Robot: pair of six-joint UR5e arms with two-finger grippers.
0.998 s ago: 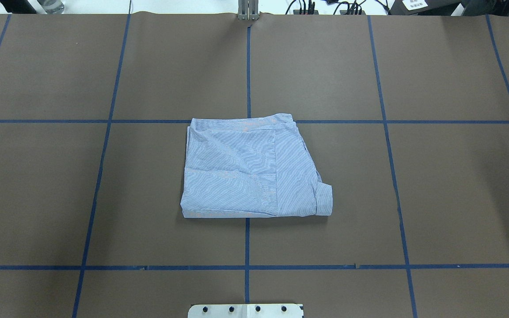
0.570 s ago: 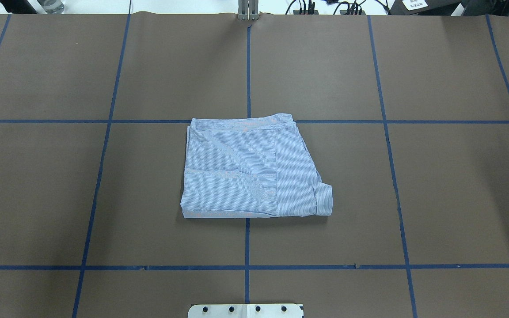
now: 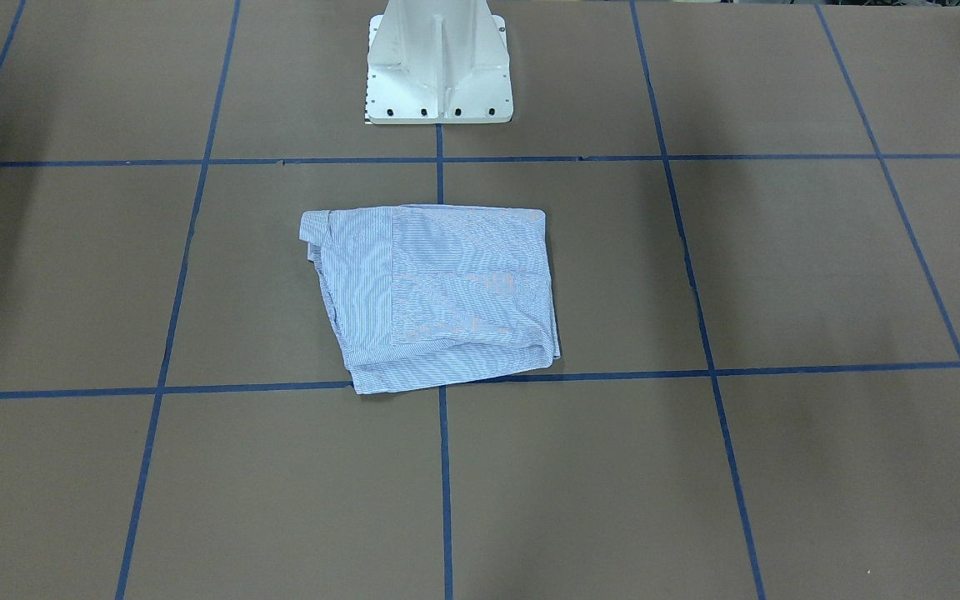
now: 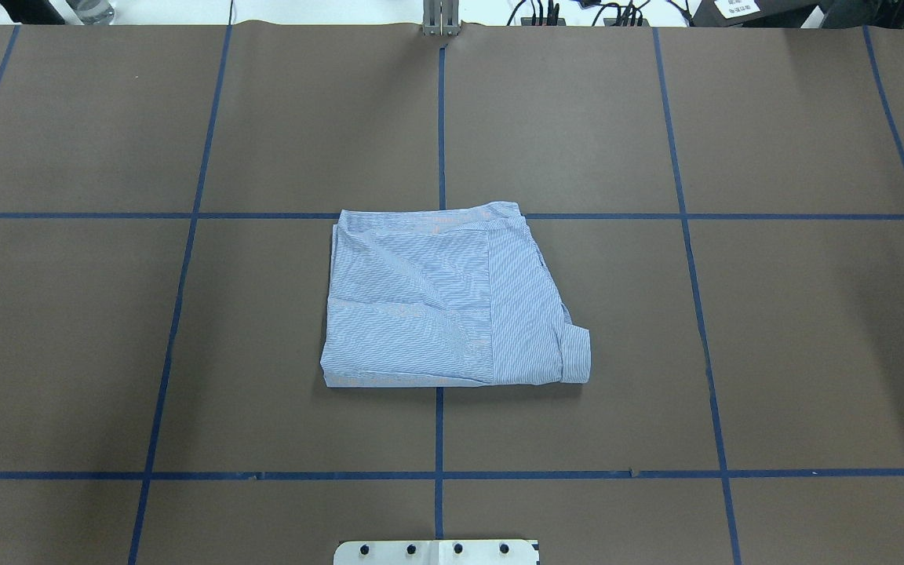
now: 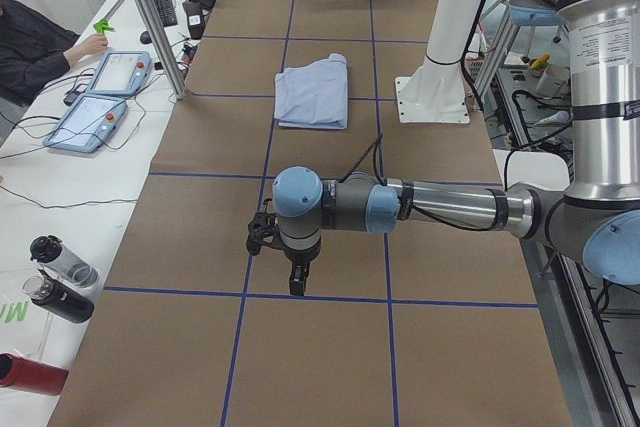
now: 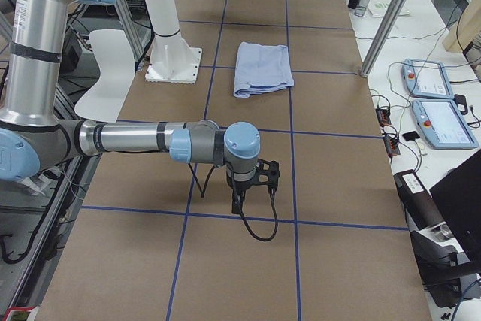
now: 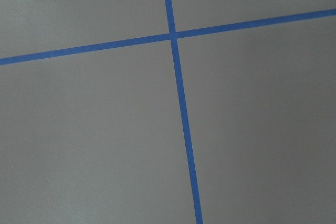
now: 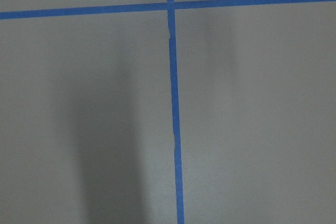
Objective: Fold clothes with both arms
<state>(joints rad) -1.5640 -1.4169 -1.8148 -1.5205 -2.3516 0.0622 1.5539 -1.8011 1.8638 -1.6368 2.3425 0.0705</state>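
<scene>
Where it lies flat | shirt (image 4: 452,302): folded rectangle, pinstriped | cuff (image 4: 575,355) protruding

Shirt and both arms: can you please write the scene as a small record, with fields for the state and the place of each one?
shirt: folded into a compact rectangle, lying flat, one cuff showing at a corner
shirt place: middle of the table, in front of the white pedestal base
left gripper: over bare table toward one end, well apart from the shirt
right gripper: over bare table toward the other end, also well apart
open or shut: cannot tell from these views
contact: neither arm touches the shirt
</scene>
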